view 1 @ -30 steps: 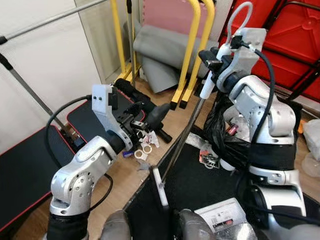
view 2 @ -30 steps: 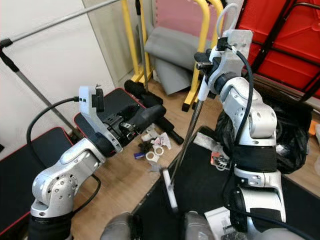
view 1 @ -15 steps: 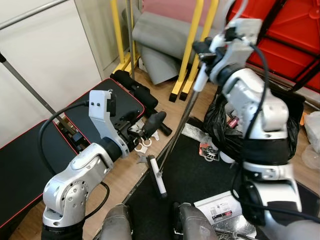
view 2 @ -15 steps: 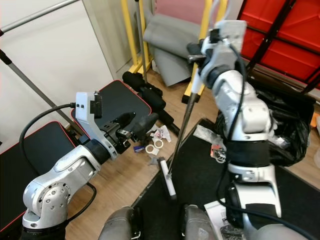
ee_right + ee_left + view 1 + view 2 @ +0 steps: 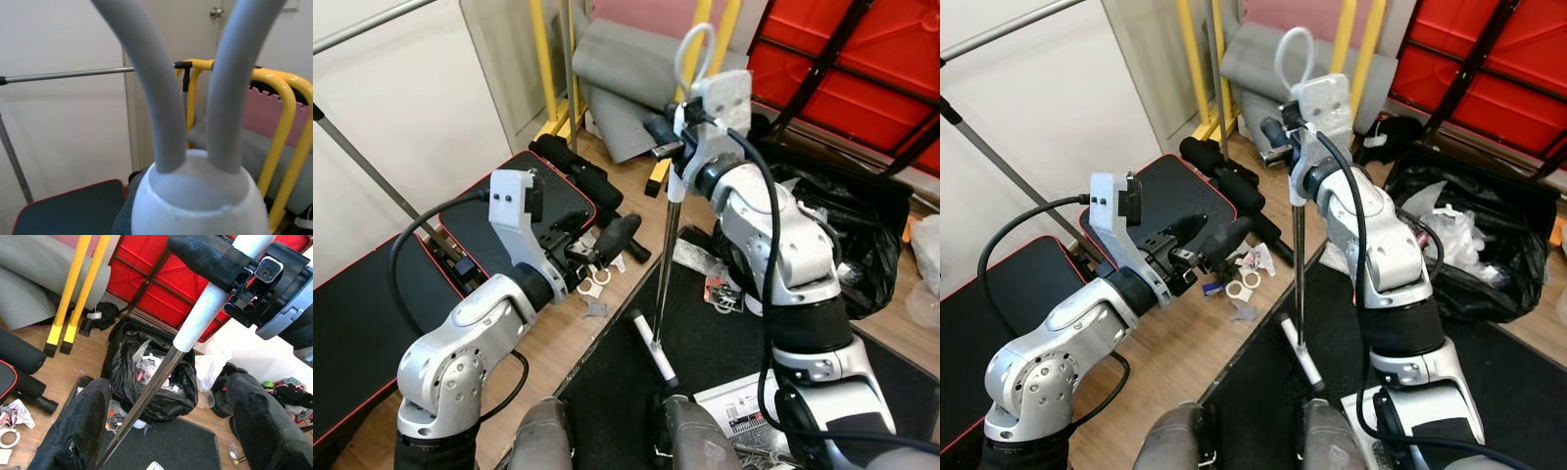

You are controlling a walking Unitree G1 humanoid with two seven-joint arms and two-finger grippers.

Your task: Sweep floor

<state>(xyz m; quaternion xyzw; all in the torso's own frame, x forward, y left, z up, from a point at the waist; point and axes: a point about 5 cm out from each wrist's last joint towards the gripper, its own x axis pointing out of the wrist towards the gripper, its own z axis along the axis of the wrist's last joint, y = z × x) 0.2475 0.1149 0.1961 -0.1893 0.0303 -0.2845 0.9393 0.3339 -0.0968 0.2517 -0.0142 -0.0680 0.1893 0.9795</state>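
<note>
Beside red panels, black bin bag holds crumpled rubbish.

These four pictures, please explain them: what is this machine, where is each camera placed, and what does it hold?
This is a humanoid robot with two silver arms, each ending in two black fingers. Two pictures come from cameras in its head, looking down; the other two come from cameras on its wrists.

The right gripper is shut on a broom handle, which stands nearly upright. The broom head rests on a black mat. The right wrist view looks past the handle's grey hanging loop.

The left gripper is open and holds nothing, above scraps of litter on the wooden floor. A black rubbish bag lies open further back.
</note>
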